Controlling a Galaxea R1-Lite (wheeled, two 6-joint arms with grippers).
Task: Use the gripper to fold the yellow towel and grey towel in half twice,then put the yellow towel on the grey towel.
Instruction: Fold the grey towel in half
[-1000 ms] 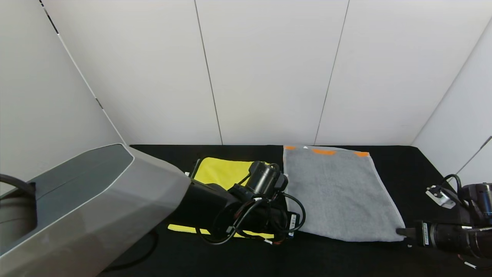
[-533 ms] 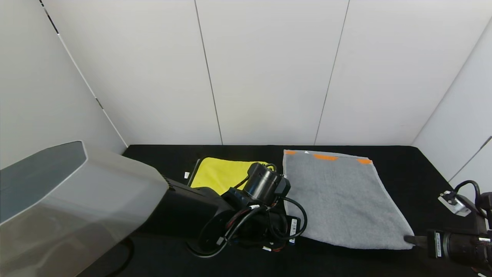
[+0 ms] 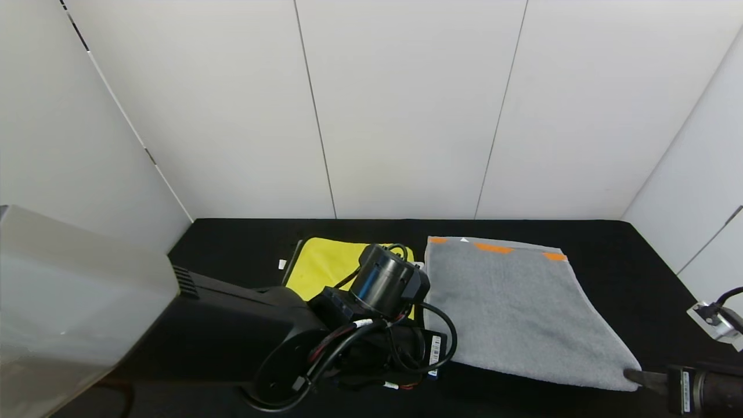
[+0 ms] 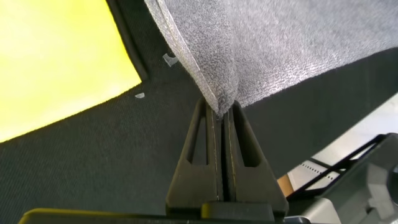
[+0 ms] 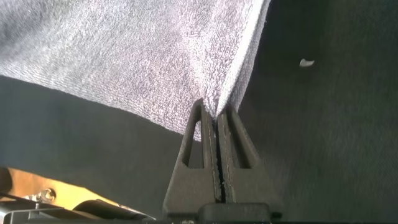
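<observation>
Head view: my left gripper (image 4: 222, 115) and right gripper (image 3: 630, 374), both clamped tight, pinch the grey towel (image 3: 516, 310) by its near corners. The yellow towel (image 3: 322, 267) lies beside it on the black table (image 3: 627, 261), white walls (image 3: 400, 110) behind.

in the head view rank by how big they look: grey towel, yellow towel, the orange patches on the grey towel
1. grey towel, largest
2. yellow towel, smaller, though the left arm hides part of it
3. orange patches, smallest by far
</observation>
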